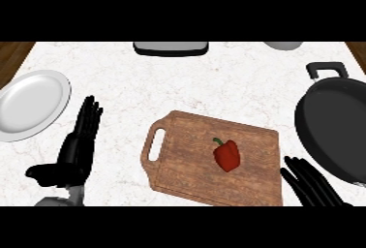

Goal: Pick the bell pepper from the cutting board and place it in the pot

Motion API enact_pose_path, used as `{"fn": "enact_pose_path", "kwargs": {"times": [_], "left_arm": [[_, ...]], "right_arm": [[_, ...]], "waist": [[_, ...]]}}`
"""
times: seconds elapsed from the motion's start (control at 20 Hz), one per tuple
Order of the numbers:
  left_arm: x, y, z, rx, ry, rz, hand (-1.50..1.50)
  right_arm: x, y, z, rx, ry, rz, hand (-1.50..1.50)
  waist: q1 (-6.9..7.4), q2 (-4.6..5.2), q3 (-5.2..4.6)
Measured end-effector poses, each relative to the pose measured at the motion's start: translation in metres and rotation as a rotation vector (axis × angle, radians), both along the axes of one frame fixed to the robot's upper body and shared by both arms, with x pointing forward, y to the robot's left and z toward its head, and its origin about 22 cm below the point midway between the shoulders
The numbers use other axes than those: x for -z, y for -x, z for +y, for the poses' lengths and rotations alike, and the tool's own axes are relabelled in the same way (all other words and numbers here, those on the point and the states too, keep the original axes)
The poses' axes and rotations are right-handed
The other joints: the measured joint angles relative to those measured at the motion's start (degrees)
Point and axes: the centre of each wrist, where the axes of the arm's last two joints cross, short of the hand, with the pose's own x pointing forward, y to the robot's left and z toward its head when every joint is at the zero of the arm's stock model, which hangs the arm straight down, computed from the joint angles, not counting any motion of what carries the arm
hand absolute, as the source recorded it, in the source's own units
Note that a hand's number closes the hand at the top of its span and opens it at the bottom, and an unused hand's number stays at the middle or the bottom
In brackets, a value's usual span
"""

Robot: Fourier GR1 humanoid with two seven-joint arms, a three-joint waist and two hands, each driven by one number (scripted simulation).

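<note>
A red bell pepper [227, 155] with a green stem lies on the wooden cutting board [193, 164], right of the board's middle. The dark pot [336, 131] with a black handle sits at the right edge of the counter. My right hand [309, 183] shows at the lower right with straight fingers, just off the board's right edge and below the pot, apart from the pepper. My left hand [75, 150] rests open at the left, fingers pointing up, left of the board's handle slot.
A white plate [30, 104] lies at the far left. A grey and black object [170, 48] sits at the counter's back edge, and a pale rounded object [283, 45] at the back right. Wooden floor shows past both back corners.
</note>
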Motion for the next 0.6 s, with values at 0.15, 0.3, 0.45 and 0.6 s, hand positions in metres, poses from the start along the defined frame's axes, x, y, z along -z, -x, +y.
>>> {"fn": "enact_pose_path", "kwargs": {"times": [0.15,0.3,0.45,0.6], "left_arm": [[0.000,0.001,-0.006,0.003,0.004,0.000,0.00],[0.007,0.007,-0.005,0.002,0.000,0.000,0.00],[0.005,0.004,-0.005,-0.007,0.001,0.000,0.00],[0.008,0.005,-0.004,-0.010,0.002,0.002,0.00]], "right_arm": [[0.000,-0.014,0.024,0.016,0.032,0.051,-1.50],[0.004,-0.028,0.048,0.031,0.059,0.093,-1.50],[0.008,-0.035,0.063,0.069,0.112,0.139,-1.50],[0.015,-0.042,0.067,0.097,0.145,0.185,-1.50]], "waist": [[0.18,-0.03,0.09],[0.21,-0.08,0.14],[-0.02,-0.12,0.18],[-0.17,-0.16,0.20]]}}
